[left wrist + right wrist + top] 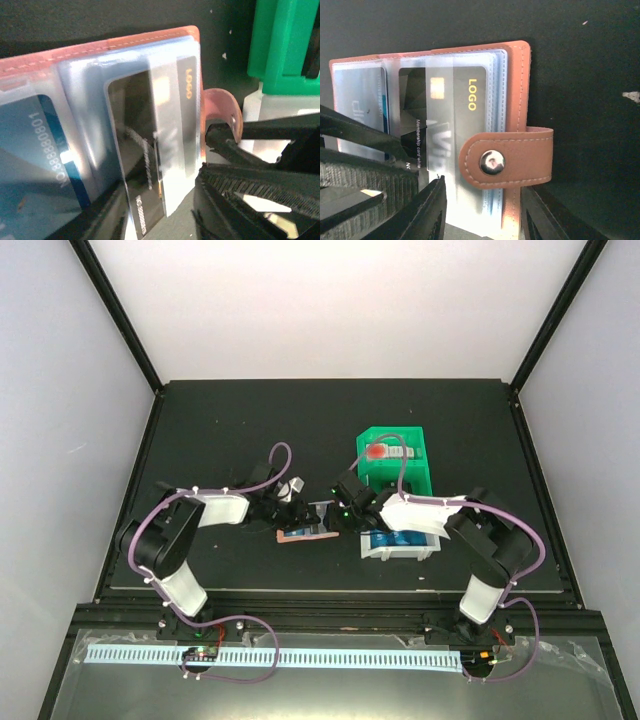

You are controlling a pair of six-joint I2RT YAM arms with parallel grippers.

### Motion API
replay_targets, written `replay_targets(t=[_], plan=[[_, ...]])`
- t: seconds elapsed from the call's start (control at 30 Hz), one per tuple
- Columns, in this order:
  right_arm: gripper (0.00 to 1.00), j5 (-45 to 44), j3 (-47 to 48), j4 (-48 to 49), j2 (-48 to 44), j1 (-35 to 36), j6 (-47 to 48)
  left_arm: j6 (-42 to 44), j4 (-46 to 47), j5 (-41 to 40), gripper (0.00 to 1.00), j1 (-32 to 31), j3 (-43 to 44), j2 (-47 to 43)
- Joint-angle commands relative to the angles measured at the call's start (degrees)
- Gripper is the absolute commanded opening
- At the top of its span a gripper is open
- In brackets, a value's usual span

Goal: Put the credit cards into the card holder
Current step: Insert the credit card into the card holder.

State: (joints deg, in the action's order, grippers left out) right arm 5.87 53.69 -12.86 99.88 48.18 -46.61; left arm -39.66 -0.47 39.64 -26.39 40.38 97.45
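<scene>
Black table (220,430), white walls (330,300); right pincer (482,212) stands open, left pincer partly open.

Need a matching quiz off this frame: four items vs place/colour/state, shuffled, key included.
Items:
1. card holder
2. LOGO card
3. green bin
4. white bin

Descriptions:
A. blue things inside
B. black, under a clear sleeve
C. farthest from the arm bases
D. salmon-pink, sleeves exposed

Pairs: 1-D, 2-B, 3-C, 4-A
</scene>
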Motion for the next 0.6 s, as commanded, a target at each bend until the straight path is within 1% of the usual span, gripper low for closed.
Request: replay_targets(t=[0.0, 0.13, 0.27, 0.37, 0.47, 0.57], plan=[[0.43, -0.62, -0.26, 1.42, -2.22, 0.29, 0.21, 3.53, -8.85, -5.1, 0.41, -0.58, 0.25, -3.46], [0.43, -0.37, -0.25, 1.4, -2.14, 0.33, 0.42, 4.56, -11.32, -5.89, 0.48, -0.81, 0.13, -5.09], [0.43, -0.55, -0.1, 1.17, -2.22, 0.31, 0.64, 4.58, -12.19, -7.05, 0.49, -1.0, 0.48, -5.89], [0.43, -0.68, -0.04, 1.06, -2.39, 0.25, 0.74, 4.51, -13.34, -8.12, 0.46, -1.02, 1.35, -6.64], [0.43, -0.61, 0.05, 0.96, -2.4, 0.32, 0.94, 4.75, -14.71, -9.87, 0.4, -1.15, 2.24, -7.47], [0.43, -0.35, 0.23, 0.95, -2.4, 0.27, 1.07, 5.03, -16.31, -11.46, 0.38, -1.31, 2.97, -8.07]])
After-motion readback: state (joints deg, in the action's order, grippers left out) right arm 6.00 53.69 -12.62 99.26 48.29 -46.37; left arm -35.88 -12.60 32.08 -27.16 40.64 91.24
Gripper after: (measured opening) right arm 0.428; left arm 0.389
